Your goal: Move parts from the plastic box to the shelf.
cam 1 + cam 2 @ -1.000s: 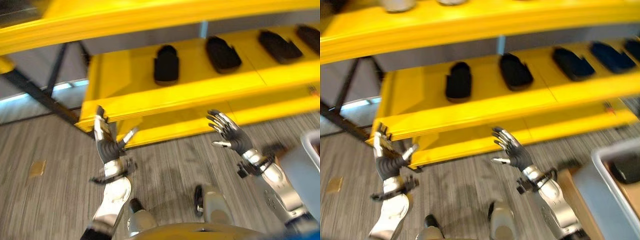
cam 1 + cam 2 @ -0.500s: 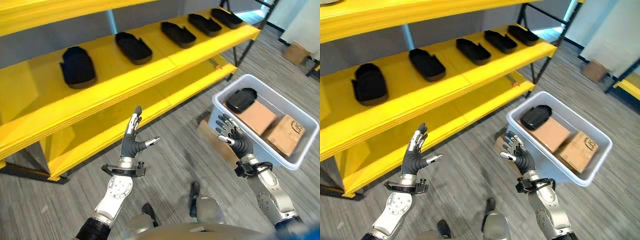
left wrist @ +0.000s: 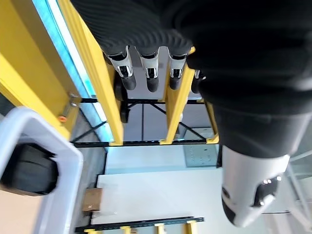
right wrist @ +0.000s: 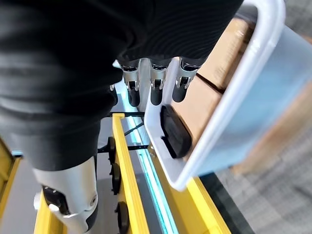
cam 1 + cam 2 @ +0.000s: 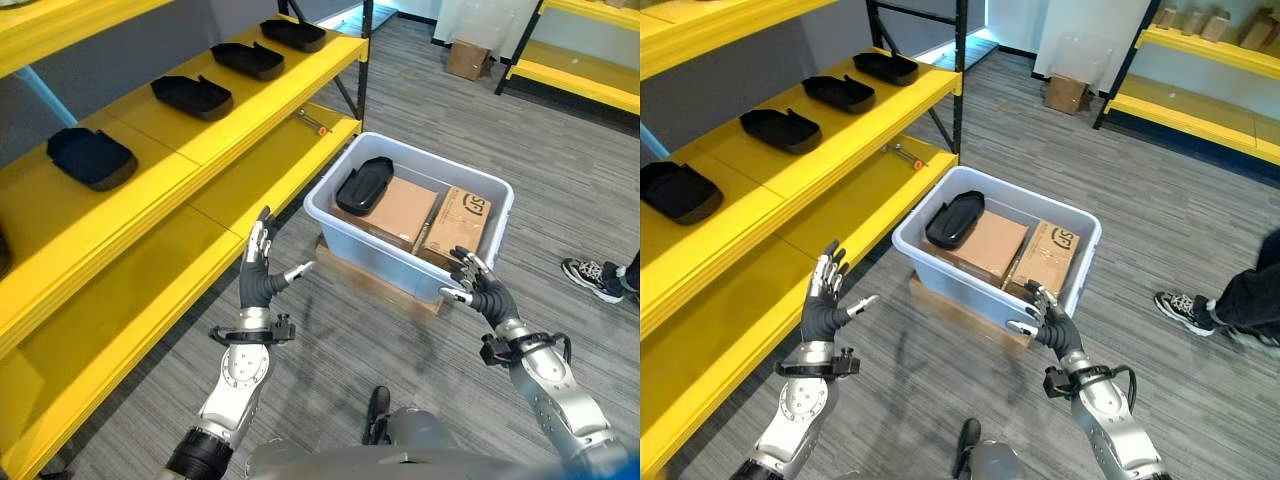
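Left eye view: robot is standing beside the yellow shelf [image 5: 200, 150], facing the grey plastic box [image 5: 470, 190], which is sitting on the floor on a flat cardboard piece. Both hands are hanging in the air, holding nothing. Left hand [image 5: 258, 275] is pointing fingers up with thumb spread, near the shelf's lower board. Right hand [image 5: 478, 292] is hovering just short of the box's near rim, fingers spread loose. Reads as a pre-reach pose, palms facing in, nothing picked yet.

One black part [image 5: 364, 184] is lying in the box on top of a brown carton [image 5: 395, 210], a second carton [image 5: 458, 222] beside it. The part's long axis is running from the box's shelf-side wall up toward its far corner, narrow end toward the far side. Five like parts [image 5: 91, 156] are sitting in a row on the middle shelf board, presumably the target row.

Right eye view: same layout. A person's shoe [image 5: 1185, 308] and dark trouser leg are showing at the right edge, well apart from the box.

Left wrist view: left fingers [image 3: 148, 73] are extending straight past the cover, gripping nothing.

Right wrist view: right fingers [image 4: 155, 87] are extending straight too, empty, with the box rim and the black part just past them. I'd judge right hand goes in next.
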